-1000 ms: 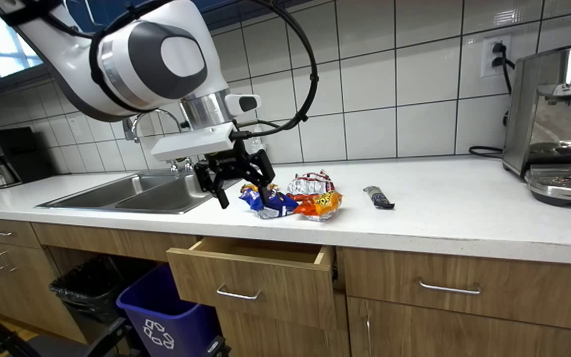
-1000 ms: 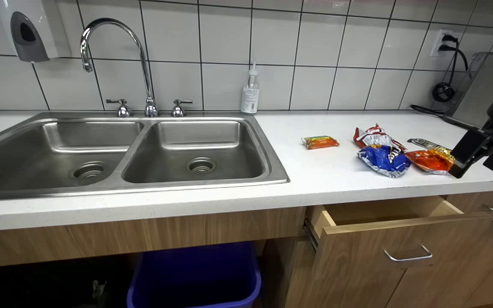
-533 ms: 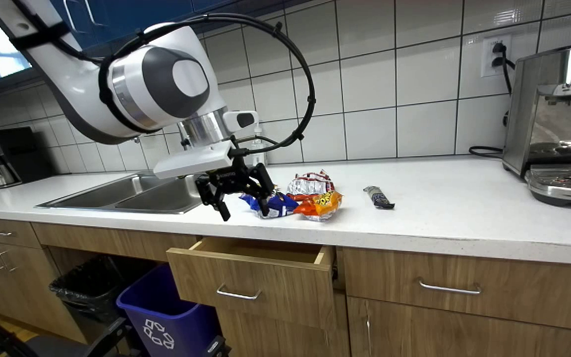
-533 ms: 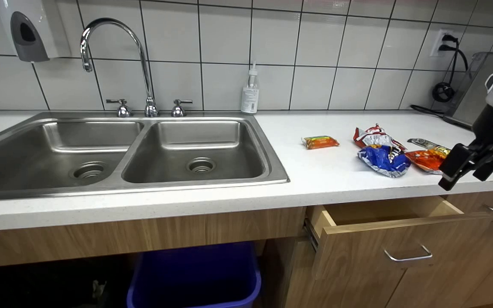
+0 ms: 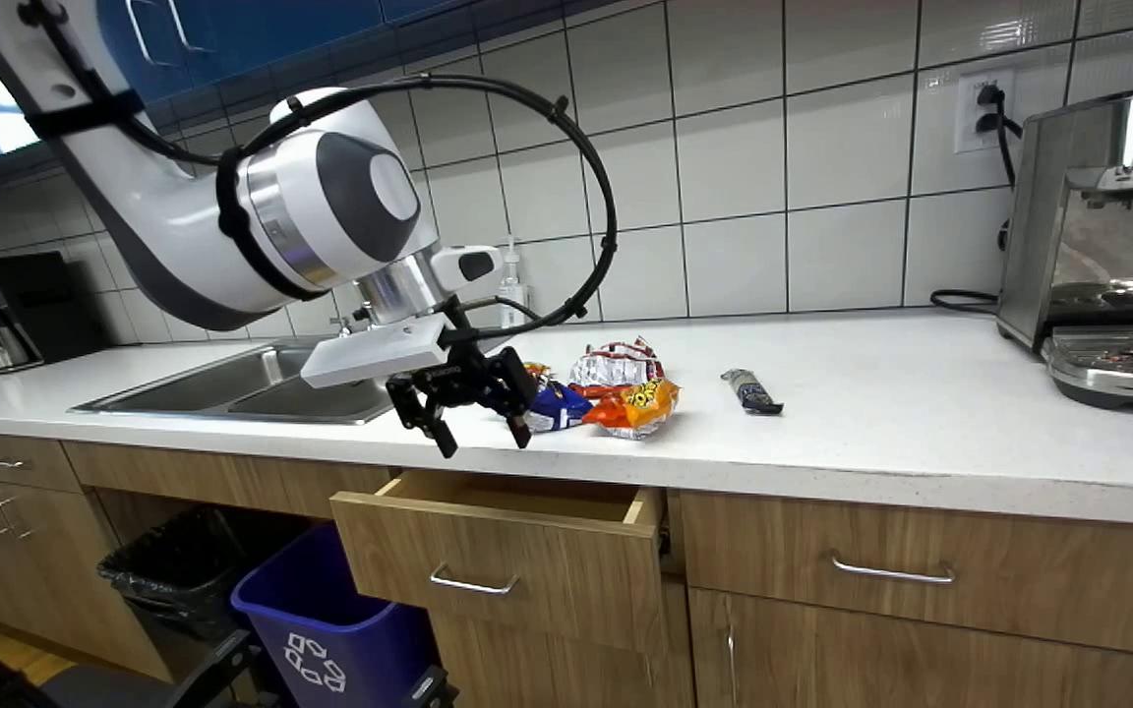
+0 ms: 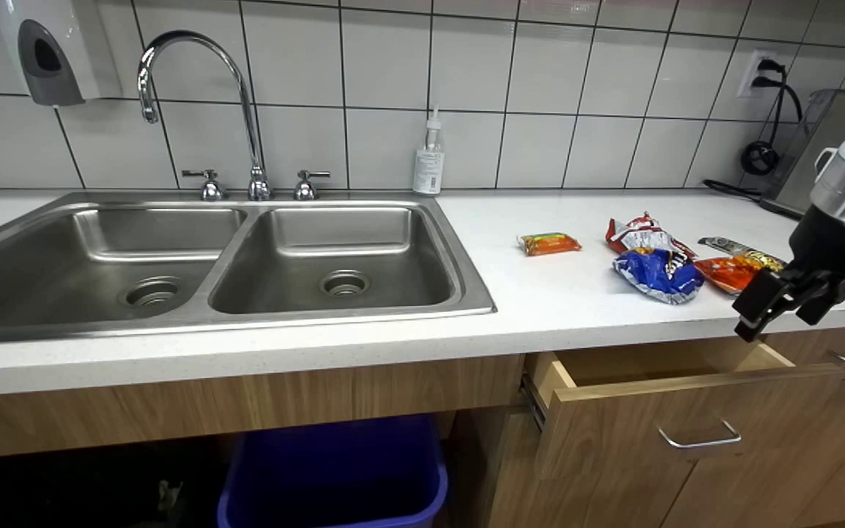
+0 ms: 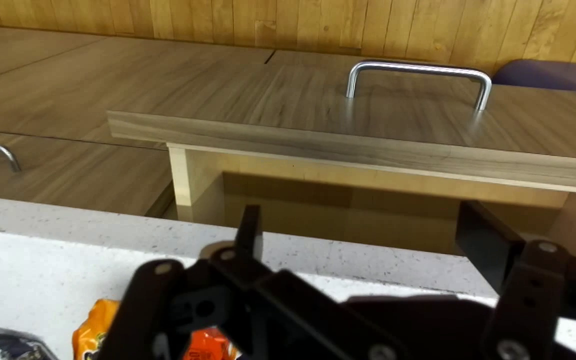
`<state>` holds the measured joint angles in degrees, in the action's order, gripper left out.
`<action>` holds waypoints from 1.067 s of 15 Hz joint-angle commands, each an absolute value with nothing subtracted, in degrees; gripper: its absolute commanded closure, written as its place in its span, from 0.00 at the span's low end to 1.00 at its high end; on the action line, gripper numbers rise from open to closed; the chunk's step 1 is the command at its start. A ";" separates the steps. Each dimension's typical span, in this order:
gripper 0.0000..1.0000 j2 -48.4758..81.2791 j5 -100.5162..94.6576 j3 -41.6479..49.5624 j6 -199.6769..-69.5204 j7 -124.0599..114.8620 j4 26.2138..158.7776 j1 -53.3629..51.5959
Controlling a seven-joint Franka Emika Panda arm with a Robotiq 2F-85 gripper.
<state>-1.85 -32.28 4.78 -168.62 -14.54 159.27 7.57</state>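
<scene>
My gripper stands open with nothing between its fingers, tilted and pointing down near the counter's front edge. Below it is a wooden drawer, pulled out; the part of its inside that shows holds nothing. In the wrist view the fingers spread across the counter edge and the drawer opening. Behind the gripper on the counter lie a crumpled blue bag, an orange bag and a red-and-silver bag. A dark wrapper lies apart from them, as does a small orange packet.
A double steel sink is set in the white counter. Under it stand a blue recycling bin and a black-lined bin. A coffee machine and a clear pump bottle stand at the back.
My gripper has come down and forward, from over the bags toward the counter edge above the drawer, and tilted somewhat. It stays open. The bags and drawer have not moved.
</scene>
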 commanded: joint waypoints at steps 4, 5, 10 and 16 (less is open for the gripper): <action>0.00 3.03 -36.98 4.79 -171.51 -23.17 157.14 7.48; 0.00 3.71 -36.76 4.84 -171.79 -23.39 156.87 7.39; 0.00 7.77 -35.07 4.73 -172.07 -23.49 154.79 7.04; 0.00 12.22 -33.53 4.14 -171.81 -22.68 152.09 7.11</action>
<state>9.52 -34.82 4.78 -171.40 -22.02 154.26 7.33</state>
